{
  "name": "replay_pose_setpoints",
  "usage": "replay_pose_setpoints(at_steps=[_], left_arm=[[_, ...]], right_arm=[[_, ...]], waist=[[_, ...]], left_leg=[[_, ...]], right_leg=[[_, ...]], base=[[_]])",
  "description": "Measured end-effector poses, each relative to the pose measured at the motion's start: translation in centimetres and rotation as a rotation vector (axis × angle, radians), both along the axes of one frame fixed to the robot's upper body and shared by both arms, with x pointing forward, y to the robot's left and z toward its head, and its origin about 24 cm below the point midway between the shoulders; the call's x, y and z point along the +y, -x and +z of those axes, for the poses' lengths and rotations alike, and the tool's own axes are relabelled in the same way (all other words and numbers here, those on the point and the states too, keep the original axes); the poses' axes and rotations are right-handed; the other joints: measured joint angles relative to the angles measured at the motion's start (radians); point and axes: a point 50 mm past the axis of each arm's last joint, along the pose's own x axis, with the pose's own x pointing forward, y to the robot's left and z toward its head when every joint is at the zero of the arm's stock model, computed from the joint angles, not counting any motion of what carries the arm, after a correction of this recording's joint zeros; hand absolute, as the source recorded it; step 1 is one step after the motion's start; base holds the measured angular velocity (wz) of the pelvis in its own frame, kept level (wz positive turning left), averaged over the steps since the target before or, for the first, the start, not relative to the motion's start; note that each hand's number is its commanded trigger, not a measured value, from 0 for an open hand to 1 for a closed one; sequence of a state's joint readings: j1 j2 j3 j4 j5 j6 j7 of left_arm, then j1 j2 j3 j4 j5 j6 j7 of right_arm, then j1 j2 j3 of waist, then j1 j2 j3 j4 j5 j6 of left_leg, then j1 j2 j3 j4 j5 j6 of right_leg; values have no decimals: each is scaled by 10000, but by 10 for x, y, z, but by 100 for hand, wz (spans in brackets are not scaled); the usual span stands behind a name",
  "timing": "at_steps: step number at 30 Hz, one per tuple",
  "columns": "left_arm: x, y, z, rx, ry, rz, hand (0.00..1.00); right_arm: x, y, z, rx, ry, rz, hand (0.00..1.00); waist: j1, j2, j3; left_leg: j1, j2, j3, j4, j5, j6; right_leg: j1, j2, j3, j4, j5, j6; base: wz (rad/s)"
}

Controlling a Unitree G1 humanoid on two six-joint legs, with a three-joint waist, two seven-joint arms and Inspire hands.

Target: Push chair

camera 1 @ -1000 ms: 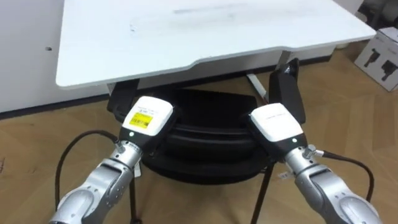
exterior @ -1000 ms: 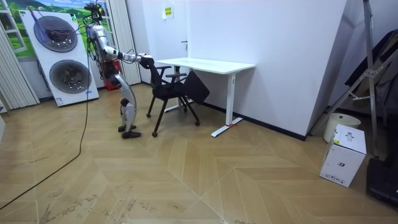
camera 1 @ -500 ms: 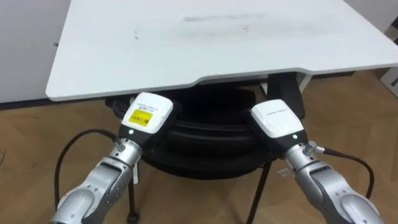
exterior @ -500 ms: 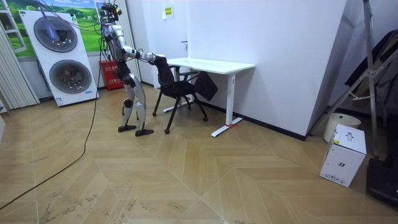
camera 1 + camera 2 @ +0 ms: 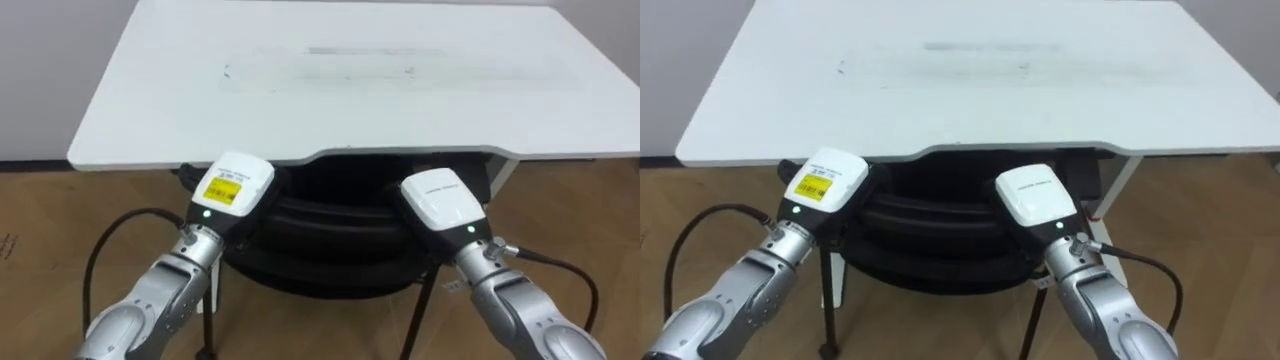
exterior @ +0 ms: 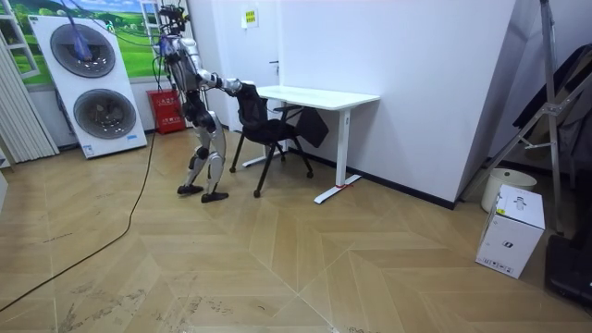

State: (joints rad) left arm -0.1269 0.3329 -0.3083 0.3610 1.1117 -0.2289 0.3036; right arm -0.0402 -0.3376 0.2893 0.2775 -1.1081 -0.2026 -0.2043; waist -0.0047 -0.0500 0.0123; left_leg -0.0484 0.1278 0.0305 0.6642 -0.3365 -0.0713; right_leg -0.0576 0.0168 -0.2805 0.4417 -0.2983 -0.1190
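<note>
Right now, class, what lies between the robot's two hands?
The backrest of the black chair spans the gap from left hand to right hand, below the front edge of the white desk, as the left eye view shows.

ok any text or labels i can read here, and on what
Nothing here can be read.
Yellow label on the left hand: dark print, too blurred.
Right hand: faint grey print, too small.
Yellow sign on the wall: too small.
White box on the floor: dark mark, unreadable.
</note>
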Motion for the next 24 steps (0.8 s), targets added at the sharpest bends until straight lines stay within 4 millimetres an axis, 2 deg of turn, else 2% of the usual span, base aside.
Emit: replay_pose_setpoints(at_steps=[2, 3, 4, 6, 7, 10, 16, 17, 18, 19, 24], left_arm=[[0, 3, -2, -70, 66, 37, 100], [-1, 4, -2, -63, 90, 34, 100], [-2, 5, -4, -24, 99, 26, 100], [-2, 8, -7, 96, 123, 47, 100], [-3, 9, -7, 102, 138, 49, 100], [-2, 9, -7, 79, 152, 60, 100], [-2, 10, -8, 104, 165, 74, 100], [-2, 10, -7, 100, 164, 74, 100], [-2, 10, -7, 99, 164, 76, 16], [-2, 11, -7, 95, 164, 85, 0], [-3, 12, -7, 103, 293, 142, 0]], right_arm=[[0, 2, 0, -5, 29, 7, 100], [-1, 3, 0, 28, 58, -27, 100], [-2, 4, -2, 83, 69, -85, 100], [-3, 7, -4, 182, 99, -56, 100], [-3, 8, -4, 114, 134, -38, 100], [-2, 8, -3, -15, 195, 16, 100], [-2, 8, -2, -10, 279, 50, 100], [-1, 7, -2, 9, 295, 55, 77], [-1, 7, -2, 17, 299, 58, 20], [-1, 7, -2, 26, 309, 64, 0], [-2, 11, -1, 23, 332, 3, 0]], waist=[[43, -9, 1], [74, -13, 4], [90, -24, -2], [140, -68, -81], [142, -79, -86], [158, -89, -94], [163, -90, -95], [163, -89, -95], [163, -89, -96], [163, -90, -96], [305, -110, -107]], left_leg=[[-295, -108, -23, -608, 11, -14], [-544, -264, -73, -1239, 137, -37], [-692, -385, -59, -1852, 437, 62], [-464, -540, 0, -2339, 683, 112], [-351, -631, 23, -2682, 865, 146], [-190, -741, 76, -3231, 1156, 178], [-92, -829, -84, -3431, 1265, 177], [-92, -829, -83, -3445, 1266, 178], [-92, -829, -83, -3453, 1272, 182], [-91, -829, -70, -3495, 1311, 189], [99, -871, -7, -3804, 1446, 192]], right_leg=[[44, -31, -72, -168, 32, -51], [74, -52, -73, -193, 34, -50], [137, -70, -43, -270, 61, -6], [187, -138, 87, -462, 152, 79], [191, -167, 171, -606, 242, 122], [159, -199, 311, -838, 370, 168], [157, -247, 309, -865, 386, 166], [161, -246, 308, -879, 400, 165], [166, -244, 307, -899, 411, 166], [181, -242, 307, -961, 446, 169], [203, -265, 355, -1038, 473, 171]], base=[[-3], [-7], [-10], [-9], [-6], [-4], [-1], [0], [0], [0], [-2]])
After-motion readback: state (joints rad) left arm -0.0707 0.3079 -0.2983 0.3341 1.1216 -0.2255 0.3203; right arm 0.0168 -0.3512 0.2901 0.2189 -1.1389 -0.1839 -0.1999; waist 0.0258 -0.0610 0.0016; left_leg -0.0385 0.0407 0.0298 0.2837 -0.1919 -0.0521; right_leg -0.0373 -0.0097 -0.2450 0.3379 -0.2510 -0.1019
